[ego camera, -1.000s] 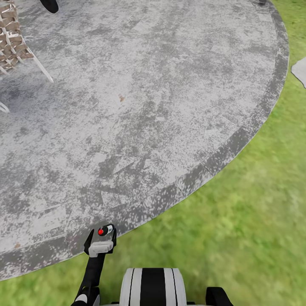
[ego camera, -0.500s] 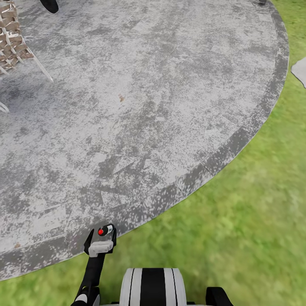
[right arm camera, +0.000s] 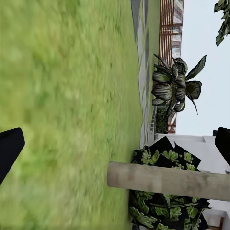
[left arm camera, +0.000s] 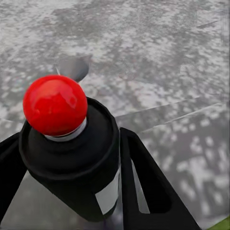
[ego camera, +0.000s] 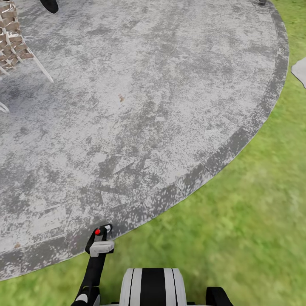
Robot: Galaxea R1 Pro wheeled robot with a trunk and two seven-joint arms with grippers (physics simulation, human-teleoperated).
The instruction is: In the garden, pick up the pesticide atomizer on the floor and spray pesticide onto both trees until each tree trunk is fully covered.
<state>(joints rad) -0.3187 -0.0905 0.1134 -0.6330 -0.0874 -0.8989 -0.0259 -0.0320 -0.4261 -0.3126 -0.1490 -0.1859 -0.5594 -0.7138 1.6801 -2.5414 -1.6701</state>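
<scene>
No readable text anywhere; the pesticide atomizer's (left arm camera: 72, 158) whitish label is blank.

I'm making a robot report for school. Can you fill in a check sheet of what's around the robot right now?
Surface: round grey stone patio with a darker rim, green lawn around it.
Job's things: pesticide atomizer, black with a red cap, held in the left gripper; one tree trunk in the right wrist view.
Clutter: small brown speck on the patio.
Grippers: left shut on the atomizer; right gripper open, fingertips wide apart, holding nothing.
Cables: nothing seen.
Surroundings: woven chair, brown slatted fence, spiky plant.
</scene>
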